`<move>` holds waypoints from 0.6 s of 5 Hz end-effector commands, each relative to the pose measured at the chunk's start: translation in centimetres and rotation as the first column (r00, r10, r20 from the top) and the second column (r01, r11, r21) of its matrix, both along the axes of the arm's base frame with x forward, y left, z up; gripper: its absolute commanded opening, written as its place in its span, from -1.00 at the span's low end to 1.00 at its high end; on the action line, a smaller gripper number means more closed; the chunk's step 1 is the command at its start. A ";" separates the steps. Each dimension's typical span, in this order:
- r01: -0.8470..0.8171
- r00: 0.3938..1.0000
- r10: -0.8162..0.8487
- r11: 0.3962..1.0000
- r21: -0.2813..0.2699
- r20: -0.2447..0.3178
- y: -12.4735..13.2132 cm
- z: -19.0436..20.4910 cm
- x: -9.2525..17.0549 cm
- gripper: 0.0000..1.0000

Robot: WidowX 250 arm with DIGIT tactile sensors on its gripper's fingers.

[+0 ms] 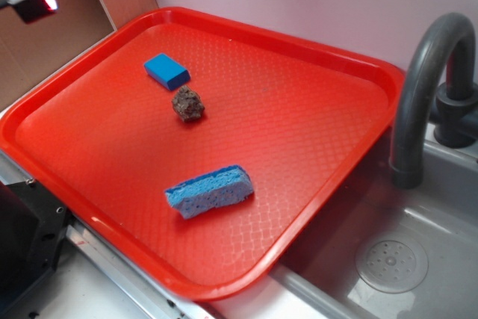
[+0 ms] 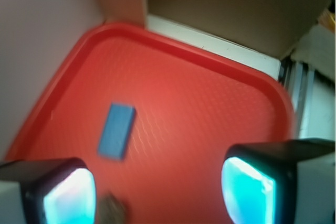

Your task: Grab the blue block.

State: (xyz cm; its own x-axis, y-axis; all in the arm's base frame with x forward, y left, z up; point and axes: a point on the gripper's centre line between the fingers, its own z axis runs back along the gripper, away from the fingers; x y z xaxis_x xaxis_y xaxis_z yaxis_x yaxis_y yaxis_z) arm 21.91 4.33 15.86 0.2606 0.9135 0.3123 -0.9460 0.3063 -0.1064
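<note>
Red tray (image 1: 314,110) is sitting beside a grey sink (image 1: 418,259), carrying one blue block (image 1: 166,71), one brown rock (image 1: 187,103) and one blue sponge (image 1: 209,190). High over the tray's far corner, the end effector (image 2: 157,192) is hanging open and empty, so the approach is just beginning; next it is needing to descend and straddle the block lying near that corner.

exterior: bright, even, sharp, soft shadows | wrist: motion-blurred, pincer fingers (image 2: 68,195) glowing cyan
</note>
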 end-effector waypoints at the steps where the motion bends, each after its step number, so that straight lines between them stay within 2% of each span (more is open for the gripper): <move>1: -0.179 0.984 0.179 0.984 0.014 0.015 3.2 -3.6 2.4 1.00; 2: -0.203 0.979 0.203 0.979 0.010 -0.012 3.7 -6.1 3.4 1.00; 3: -0.189 0.982 0.190 0.982 -0.027 0.000 3.8 -7.5 4.5 1.00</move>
State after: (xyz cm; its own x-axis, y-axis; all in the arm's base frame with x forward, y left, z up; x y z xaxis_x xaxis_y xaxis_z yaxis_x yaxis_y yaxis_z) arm 26.47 7.06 6.74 0.1114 0.9556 0.2727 -0.9893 0.1326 -0.0605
